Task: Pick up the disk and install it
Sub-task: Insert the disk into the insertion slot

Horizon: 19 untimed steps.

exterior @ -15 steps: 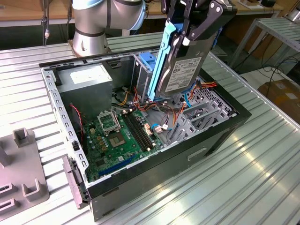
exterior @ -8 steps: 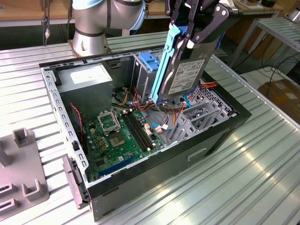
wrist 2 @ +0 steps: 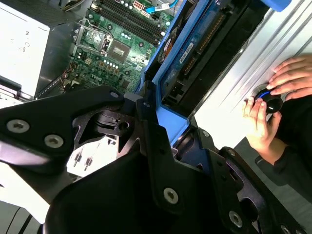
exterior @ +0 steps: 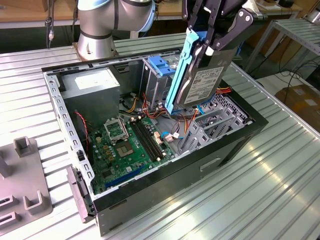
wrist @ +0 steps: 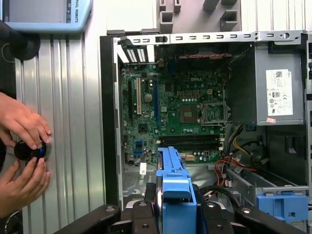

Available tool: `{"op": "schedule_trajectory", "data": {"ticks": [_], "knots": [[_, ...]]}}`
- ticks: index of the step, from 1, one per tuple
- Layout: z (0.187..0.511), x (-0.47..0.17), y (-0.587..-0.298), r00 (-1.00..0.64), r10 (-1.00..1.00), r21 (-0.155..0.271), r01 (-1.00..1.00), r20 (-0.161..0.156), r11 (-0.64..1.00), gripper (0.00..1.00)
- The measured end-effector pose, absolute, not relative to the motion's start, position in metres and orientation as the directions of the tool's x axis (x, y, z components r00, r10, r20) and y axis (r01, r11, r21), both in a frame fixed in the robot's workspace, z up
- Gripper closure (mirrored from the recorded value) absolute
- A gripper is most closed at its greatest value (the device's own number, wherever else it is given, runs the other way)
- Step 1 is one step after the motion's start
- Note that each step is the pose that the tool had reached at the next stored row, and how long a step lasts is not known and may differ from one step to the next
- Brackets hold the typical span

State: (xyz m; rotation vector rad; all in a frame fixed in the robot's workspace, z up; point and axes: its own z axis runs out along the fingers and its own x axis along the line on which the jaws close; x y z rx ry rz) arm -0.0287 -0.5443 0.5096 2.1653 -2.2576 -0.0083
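Here the fingers (exterior: 231,31) clench the disk (exterior: 205,82) on edge; it hangs above the open case (exterior: 165,185).

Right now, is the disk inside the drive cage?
No, in the exterior view the jaws hold the disk tilted above the open computer case, outside the drive cage.

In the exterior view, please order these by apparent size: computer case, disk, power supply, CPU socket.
1. computer case
2. disk and power supply: they look alike, so I do not rank them
3. CPU socket
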Motion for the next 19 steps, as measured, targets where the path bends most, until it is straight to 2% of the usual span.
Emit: {"op": "schedule_trajectory", "data": {"ticks": [19], "knots": [[0.507,-0.01,-0.56,-0.042,-0.999,0.013,-0.999,0.014,0.042,0.63]]}}
